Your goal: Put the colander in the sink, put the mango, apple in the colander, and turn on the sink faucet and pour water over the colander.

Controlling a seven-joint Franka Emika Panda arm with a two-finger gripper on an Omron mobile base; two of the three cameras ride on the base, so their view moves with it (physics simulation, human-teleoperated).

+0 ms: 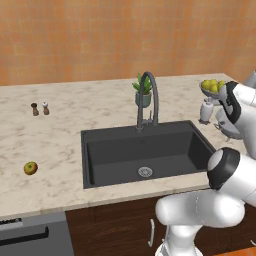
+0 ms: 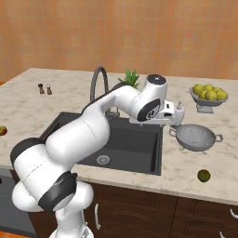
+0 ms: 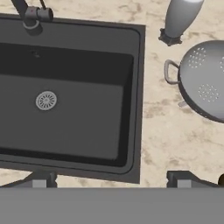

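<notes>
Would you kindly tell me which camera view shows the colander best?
The right base view: the whole colander sits unobstructed on the counter, both handles visible. The hand view crops its right side; in the left base view the arm mostly hides it.

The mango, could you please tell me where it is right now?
In the right base view the mango lies on the counter right of the sink, near the front edge, just in front of the colander.

Marble counter (image 2: 186, 167): colander (image 2: 195, 136), mango (image 2: 203, 175), apple (image 1: 30, 168)
</notes>
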